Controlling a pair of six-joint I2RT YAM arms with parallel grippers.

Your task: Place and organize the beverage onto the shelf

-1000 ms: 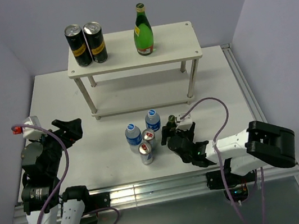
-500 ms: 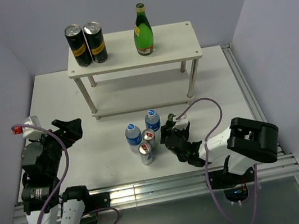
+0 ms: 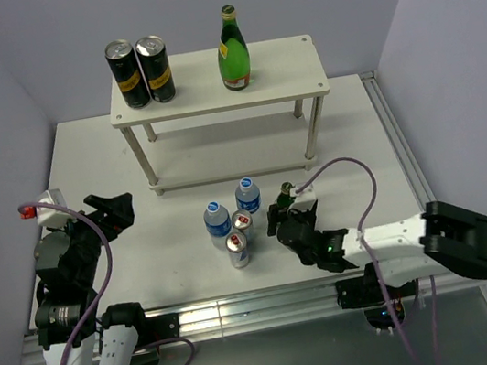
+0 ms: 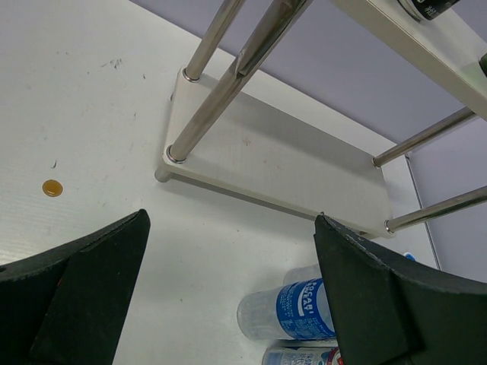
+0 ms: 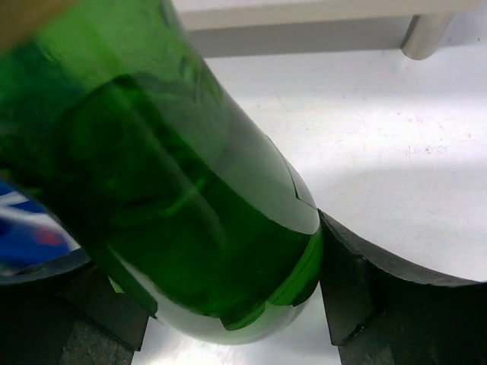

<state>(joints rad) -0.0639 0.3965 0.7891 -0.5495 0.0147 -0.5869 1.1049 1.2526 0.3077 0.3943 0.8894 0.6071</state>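
The white two-tier shelf (image 3: 282, 73) stands at the back with one green glass bottle (image 3: 232, 43) on its top board. My right gripper (image 3: 286, 217) is shut on the second green bottle (image 5: 175, 190), just right of the drinks group. Its fingers (image 5: 380, 296) press on both sides near the base, and its cap (image 3: 286, 189) shows above the gripper. Two blue-labelled water bottles (image 3: 217, 220) (image 3: 247, 195) and two silver cans (image 3: 243, 224) (image 3: 239, 251) stand in front of the shelf. My left gripper (image 3: 111, 213) is open and empty at the left; its view shows a water bottle (image 4: 293, 308).
Two taller black cans with gold bands (image 3: 140, 69) stand on the left of the shelf's top board. The lower board (image 4: 281, 163) is bare in the left wrist view. A shelf leg (image 5: 426, 34) is close beyond the held bottle. Walls enclose the table.
My right gripper has closed on the green bottle, and that arm's elbow has swung out to the right. The left arm has not moved.
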